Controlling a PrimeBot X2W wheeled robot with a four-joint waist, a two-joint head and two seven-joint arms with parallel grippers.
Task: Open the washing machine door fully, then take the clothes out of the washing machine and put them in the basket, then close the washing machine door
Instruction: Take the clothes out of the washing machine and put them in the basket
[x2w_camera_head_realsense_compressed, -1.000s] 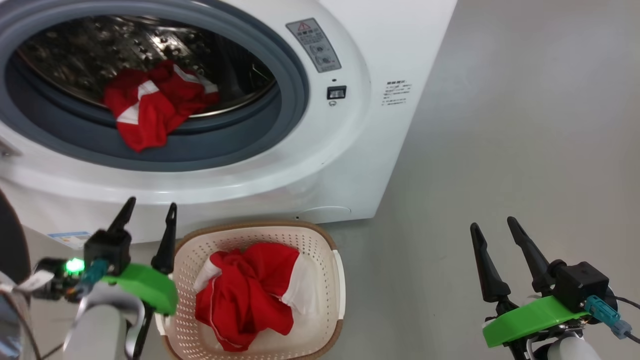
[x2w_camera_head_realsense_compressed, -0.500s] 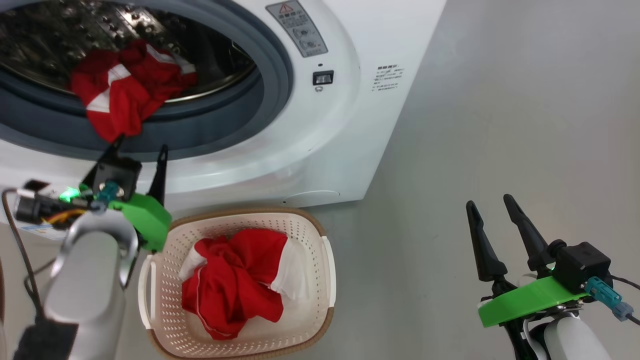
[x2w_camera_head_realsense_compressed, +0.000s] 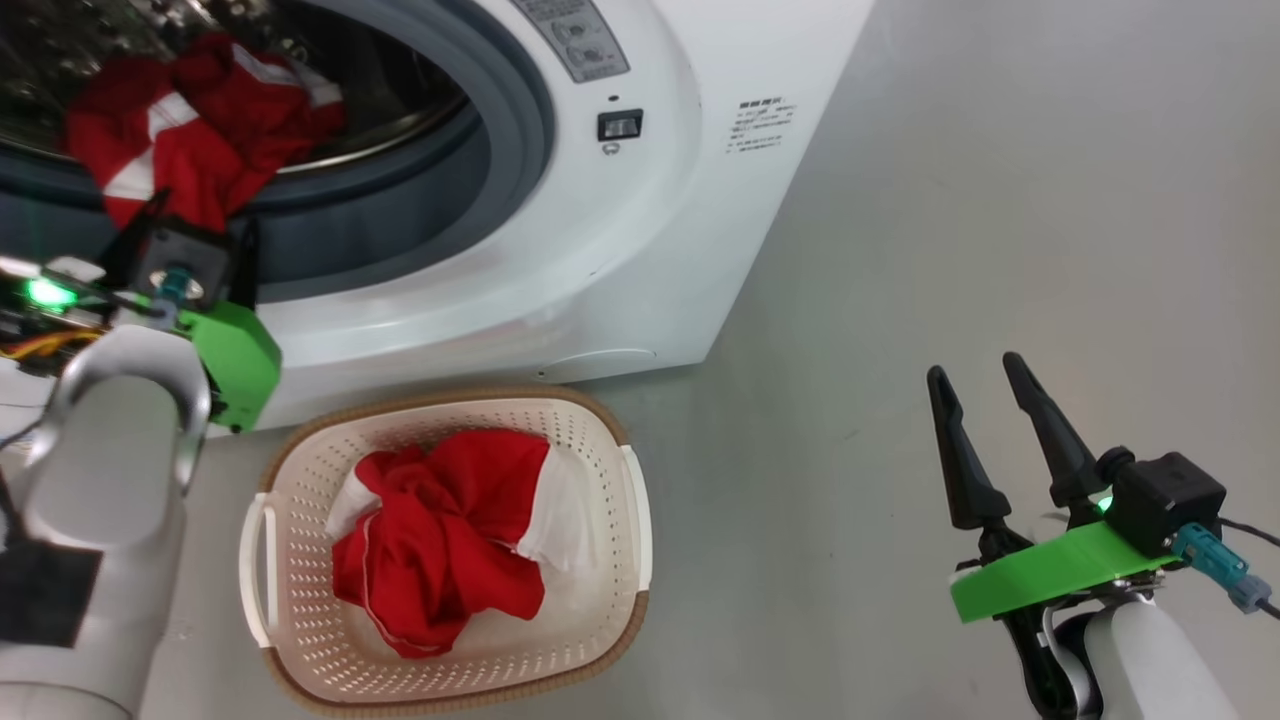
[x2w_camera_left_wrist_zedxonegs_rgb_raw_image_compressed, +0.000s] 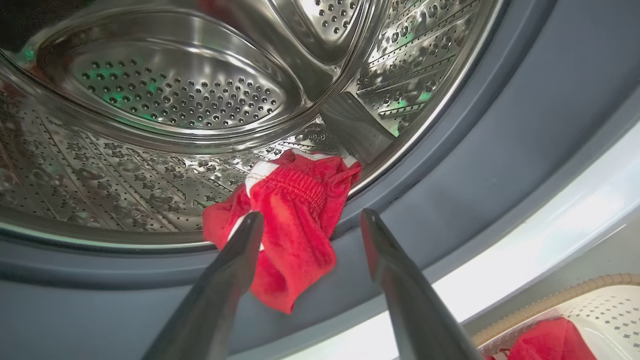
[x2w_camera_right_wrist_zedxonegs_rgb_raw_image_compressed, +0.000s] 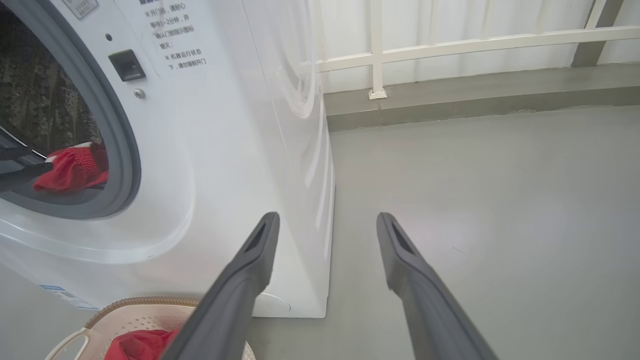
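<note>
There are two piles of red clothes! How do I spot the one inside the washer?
Find the big white washing machine and its round opening ringed by a grey gasket. The red clothes with white stripes droop over the drum's lip there, right before the left gripper. The other red bundle lies down in the basket instead.

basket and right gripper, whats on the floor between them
Bare grey floor between the basket and the right gripper, as the head view shows.
</note>
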